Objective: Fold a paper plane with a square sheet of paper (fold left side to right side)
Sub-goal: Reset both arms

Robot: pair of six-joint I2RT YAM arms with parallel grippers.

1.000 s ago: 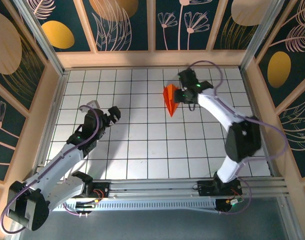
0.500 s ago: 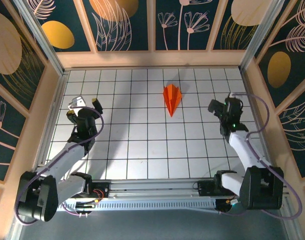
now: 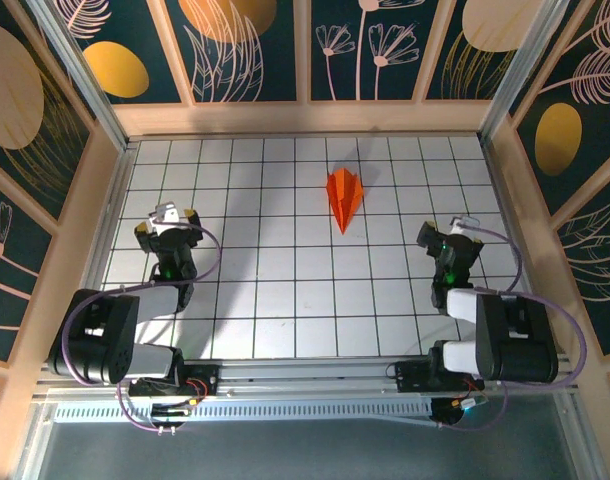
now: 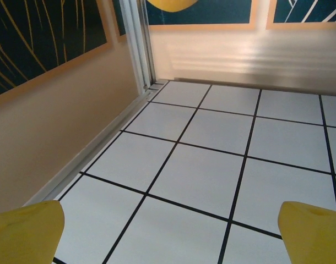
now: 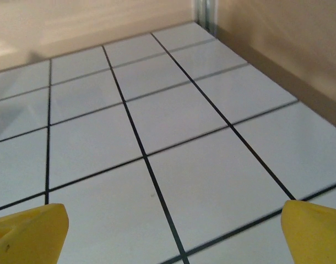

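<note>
The paper plane [image 3: 344, 197] lies upper centre. The left gripper [image 3: 168, 222], lower left of it, and right gripper [image 3: 447, 236], lower right, gape empty.

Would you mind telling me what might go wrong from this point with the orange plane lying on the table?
1. The paper plane lies loose on the table, with the left hand and right hand both open and well away from it. With nothing holding it, its layered creases may spring apart.
2. It is thin paper, so a draught or a bump to the table might shift it.
</note>
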